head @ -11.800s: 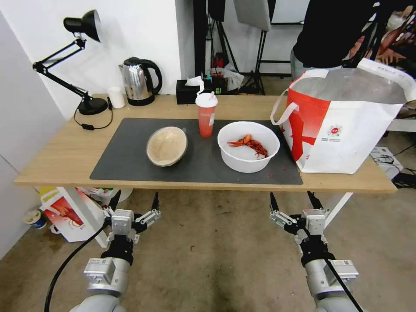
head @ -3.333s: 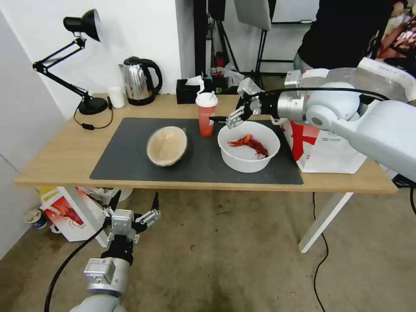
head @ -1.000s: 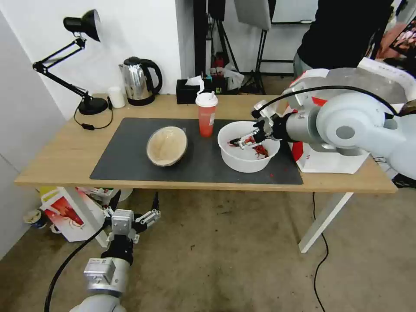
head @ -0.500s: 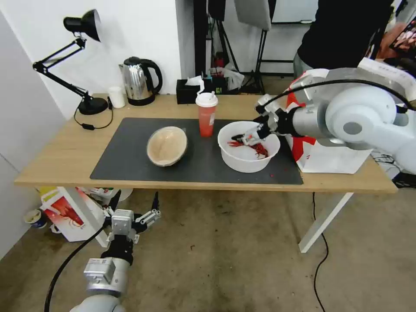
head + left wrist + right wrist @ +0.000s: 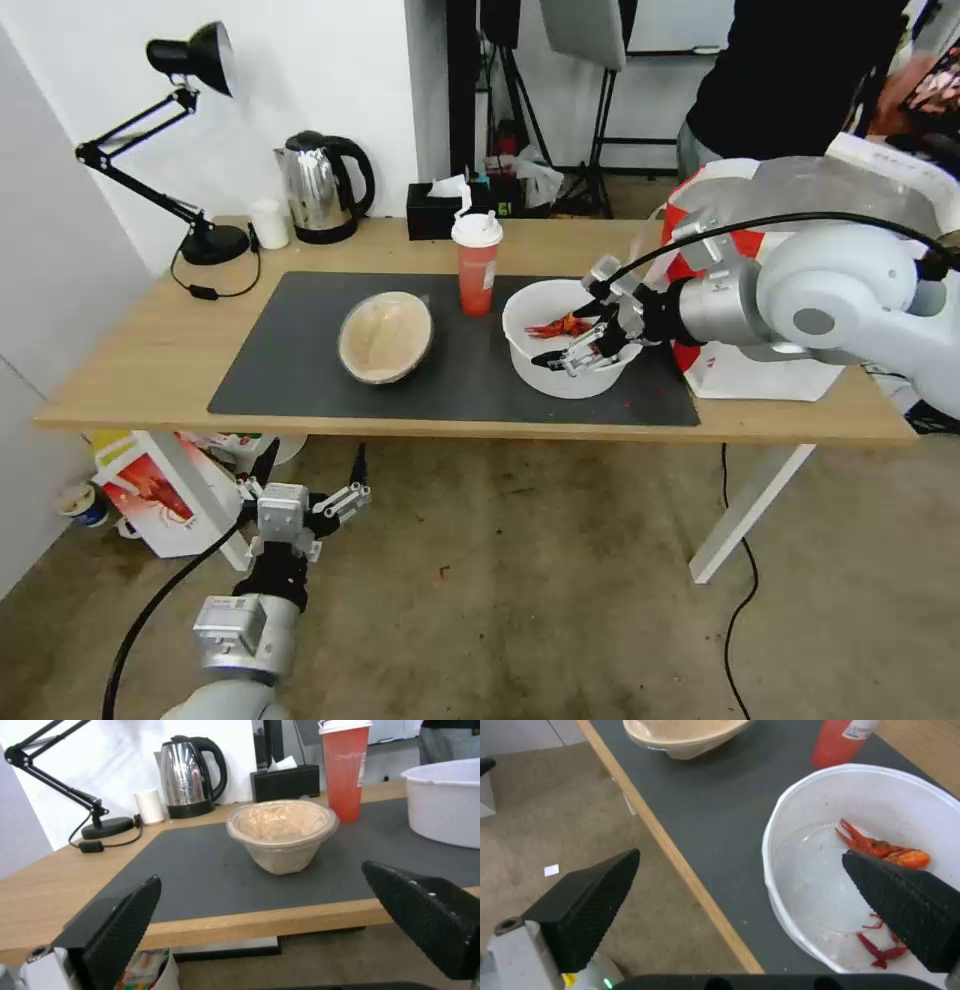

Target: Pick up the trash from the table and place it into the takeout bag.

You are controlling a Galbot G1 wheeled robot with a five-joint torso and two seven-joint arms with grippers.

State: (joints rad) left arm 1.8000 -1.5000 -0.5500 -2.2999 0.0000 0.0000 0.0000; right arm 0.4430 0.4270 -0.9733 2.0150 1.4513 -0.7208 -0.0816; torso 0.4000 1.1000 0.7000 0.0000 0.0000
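Note:
A white round bowl (image 5: 580, 383) with red crayfish shells (image 5: 880, 849) sits on the dark mat (image 5: 300, 370) of the table (image 5: 150, 350). My right gripper (image 5: 565, 333) is open and straddles the bowl's near rim, one finger inside and one outside (image 5: 738, 855). The red cup (image 5: 477, 270) with a white lid stands just behind and left of the white bowl. Left of the cup is the beige bowl (image 5: 385, 337). The takeout bag (image 5: 790, 190) stands at the table's right end, partly hidden by my right arm. My left gripper (image 5: 312, 455) hangs open below the table's front edge, facing the beige bowl (image 5: 280, 832).
A steel kettle (image 5: 320, 190), a black desk lamp (image 5: 190, 60), a small white cylinder (image 5: 267, 225) and a black tissue box (image 5: 435, 210) line the table's back. A smaller bag with a crayfish picture (image 5: 150, 490) stands on the floor under the table's left end.
My right gripper has moved from above the white bowl's middle down to its near rim, and its fingers stand wider apart. The left arm has not moved.

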